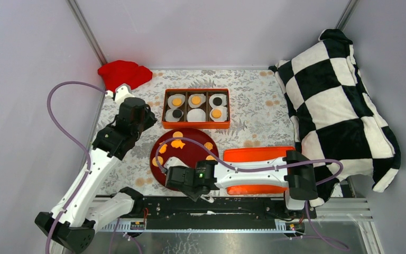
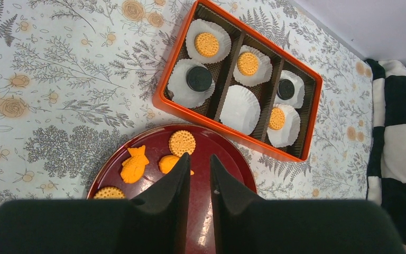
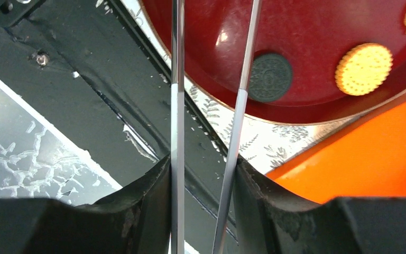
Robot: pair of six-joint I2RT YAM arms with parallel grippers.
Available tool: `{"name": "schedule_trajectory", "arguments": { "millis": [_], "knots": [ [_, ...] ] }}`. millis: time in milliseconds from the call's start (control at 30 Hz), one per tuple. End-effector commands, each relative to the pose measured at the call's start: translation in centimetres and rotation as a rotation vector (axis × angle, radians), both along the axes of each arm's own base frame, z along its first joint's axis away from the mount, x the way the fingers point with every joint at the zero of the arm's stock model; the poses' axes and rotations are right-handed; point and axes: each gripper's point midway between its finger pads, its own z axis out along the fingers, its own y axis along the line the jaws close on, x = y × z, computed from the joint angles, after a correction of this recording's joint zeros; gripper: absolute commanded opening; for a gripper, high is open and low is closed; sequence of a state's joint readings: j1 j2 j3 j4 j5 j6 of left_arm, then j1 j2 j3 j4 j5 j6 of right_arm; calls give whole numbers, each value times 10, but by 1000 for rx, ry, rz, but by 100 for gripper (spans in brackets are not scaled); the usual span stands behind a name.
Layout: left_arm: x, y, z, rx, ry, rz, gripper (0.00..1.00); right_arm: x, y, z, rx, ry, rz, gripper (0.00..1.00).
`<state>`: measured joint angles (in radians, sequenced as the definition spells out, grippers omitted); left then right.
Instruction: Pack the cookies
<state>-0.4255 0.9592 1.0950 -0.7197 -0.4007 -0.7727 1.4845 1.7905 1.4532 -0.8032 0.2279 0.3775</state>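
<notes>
1. Orange box [image 1: 196,127] sits mid-table on the flowered tablecloth [image 1: 259,106]. Bare cloth lies to its left, and more between it and the checked pillow [image 1: 338,100] that fills the right edge.
2. A red cloth [image 1: 122,73] is bunched in the far left corner, and a black rail [image 1: 243,206] runs along the near edge.
3. The dark red plate [image 1: 187,156] lies just in front of the box, close to it but apart. An orange lid [image 1: 254,155] lies just beside the plate on its right, under the right arm.
4. Cookies [image 2: 182,143] are spread around the plate. Five more sit in paper cups [image 2: 199,79] in the box, three tan and two black, and one cup [image 2: 240,108] is bare.
5. The left gripper [image 2: 200,161] hangs above the cloth left of the box, its fingers nearly together with nothing between them. A fish-shaped cookie [image 2: 134,164] lies on the plate's left part.
6. The right gripper [image 3: 203,169] is at the plate's near rim, clamped on thin metal tongs [image 3: 177,106] whose blades reach over the rim. A black cookie [image 3: 270,77] lies just right of the blades and a tan cookie [image 3: 363,69] farther right.
</notes>
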Motion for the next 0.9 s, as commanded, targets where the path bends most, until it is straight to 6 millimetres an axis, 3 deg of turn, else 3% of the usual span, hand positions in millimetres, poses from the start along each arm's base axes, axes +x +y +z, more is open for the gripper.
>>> {"name": "schedule_trajectory", "arguments": {
  "millis": [0, 233, 467, 600, 867],
  "knots": [
    [7, -1, 11, 0, -36, 6, 24, 25, -1, 57, 109, -121, -74, 3],
    [14, -1, 23, 10, -55, 16, 23, 70, -28, 86, 144, -212, -230, 0],
    [29, -7, 33, 17, -74, 13, 23, 146, -57, 106, 186, -294, -404, 0],
    [37, -13, 30, 19, -63, -4, 23, 179, -46, 108, 206, -316, -412, 0],
    [46, -13, 20, 56, -44, 1, 23, 224, -34, 82, 152, -313, -428, 0]
  ]
}}
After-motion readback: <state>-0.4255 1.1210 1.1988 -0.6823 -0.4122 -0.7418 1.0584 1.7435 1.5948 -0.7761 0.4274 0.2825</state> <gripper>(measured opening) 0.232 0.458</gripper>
